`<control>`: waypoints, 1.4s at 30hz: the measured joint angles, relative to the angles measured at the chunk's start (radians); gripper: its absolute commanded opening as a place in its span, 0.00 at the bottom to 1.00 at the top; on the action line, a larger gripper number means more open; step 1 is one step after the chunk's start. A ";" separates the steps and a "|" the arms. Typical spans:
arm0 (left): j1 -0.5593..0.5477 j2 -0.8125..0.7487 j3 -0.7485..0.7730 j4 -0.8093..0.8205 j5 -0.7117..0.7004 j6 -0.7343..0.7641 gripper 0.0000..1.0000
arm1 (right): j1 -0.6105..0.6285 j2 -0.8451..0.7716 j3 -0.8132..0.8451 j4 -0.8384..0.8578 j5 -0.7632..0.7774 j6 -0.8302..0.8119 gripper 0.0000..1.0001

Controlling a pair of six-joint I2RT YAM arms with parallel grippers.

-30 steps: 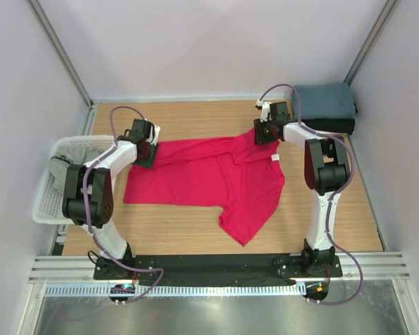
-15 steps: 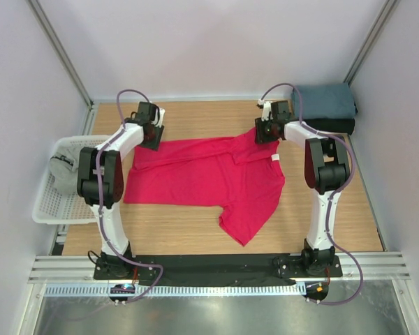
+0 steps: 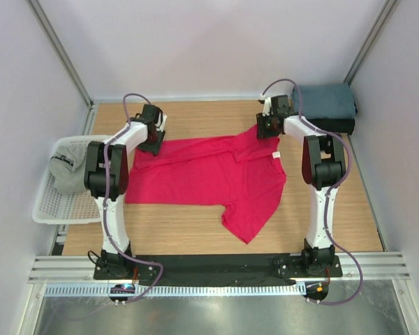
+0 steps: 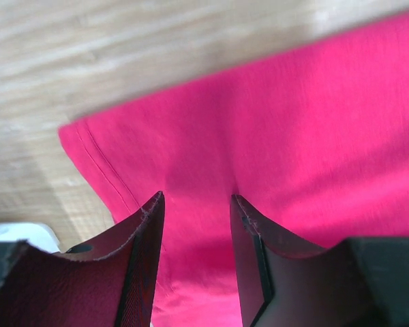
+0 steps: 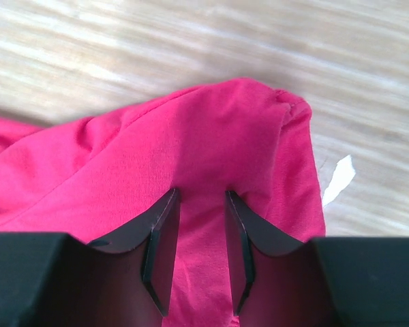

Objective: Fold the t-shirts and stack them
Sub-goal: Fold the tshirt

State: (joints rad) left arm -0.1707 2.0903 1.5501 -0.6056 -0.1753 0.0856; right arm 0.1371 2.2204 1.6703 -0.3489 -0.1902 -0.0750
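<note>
A crimson-red t-shirt [image 3: 209, 174] lies spread across the middle of the wooden table, one sleeve pointing toward the near edge. My left gripper [image 3: 151, 143] is at its far left corner, and the left wrist view shows red cloth [image 4: 313, 116] running between the fingers of that gripper [image 4: 196, 196]. My right gripper [image 3: 267, 130] is at the far right corner, where the fingers of the gripper [image 5: 201, 192] stand apart on the shirt. A folded slate-blue t-shirt [image 3: 325, 101] rests on a black one [image 3: 335, 125] at the far right. A grey t-shirt [image 3: 66, 171] lies crumpled in the basket.
The white mesh basket [image 3: 45, 209] stands at the table's left edge, close to the left arm. White walls and metal posts enclose the table on three sides. A white tag [image 5: 337, 174] sticks out near the shirt's right corner.
My left arm has swung from over the basket toward the far side, carrying the shirt's left corner with it. The right gripper shifted slightly farther back, and the shirt is drawn flatter.
</note>
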 measured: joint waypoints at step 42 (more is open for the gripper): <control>-0.027 0.365 0.594 -0.114 -0.054 -0.034 0.44 | -0.053 0.259 0.456 -0.171 0.118 -0.026 0.39</control>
State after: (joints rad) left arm -0.1974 2.4557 2.1441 -0.7193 -0.2295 0.0521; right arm 0.0841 2.4790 2.1262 -0.5201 -0.0723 -0.1009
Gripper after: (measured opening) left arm 0.436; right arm 0.388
